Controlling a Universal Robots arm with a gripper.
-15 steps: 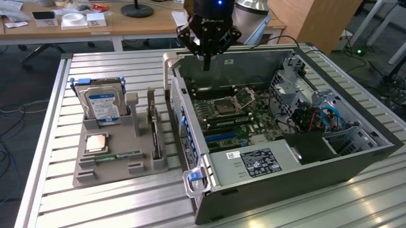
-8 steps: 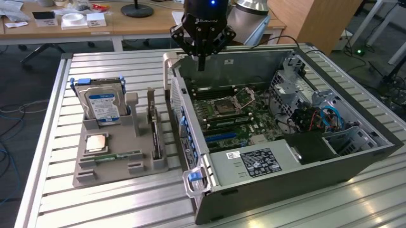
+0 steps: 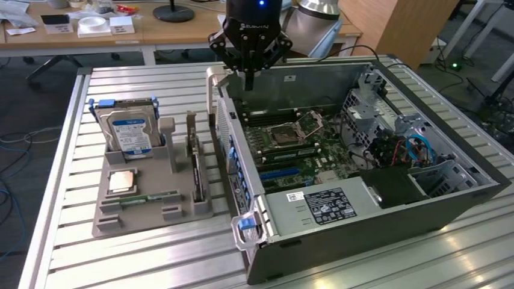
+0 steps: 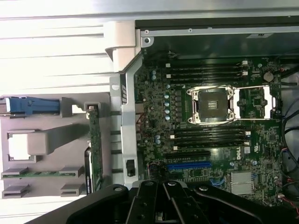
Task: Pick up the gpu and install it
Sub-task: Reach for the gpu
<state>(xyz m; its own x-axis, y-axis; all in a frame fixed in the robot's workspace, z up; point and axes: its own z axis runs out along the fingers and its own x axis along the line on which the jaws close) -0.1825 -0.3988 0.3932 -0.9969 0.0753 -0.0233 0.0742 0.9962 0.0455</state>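
The gpu point(image 3: 195, 161) stands on its long edge in a slot along the right side of the grey holder point(image 3: 144, 218), a thin dark card. In the wrist view the gpu point(image 4: 95, 150) shows edge-on beside the case wall. My gripper point(image 3: 249, 83) hangs above the far end of the open computer case point(image 3: 377, 211), well back from the card and touching nothing. Its black fingers point(image 4: 150, 201) meet together, shut with nothing between them. Below lies the motherboard with a blue expansion slot point(image 4: 189, 165) and the blue expansion slot point(image 3: 281, 173) near the case's side wall.
The holder also carries a silver hard drive point(image 3: 129, 133) with a blue label, a square processor chip point(image 3: 123, 179) and a green memory stick point(image 3: 153, 197). The case holds a processor socket point(image 3: 297, 129), cables point(image 3: 401, 150) and a power supply point(image 3: 325, 205). Desks stand behind the slatted table point(image 3: 144, 265).
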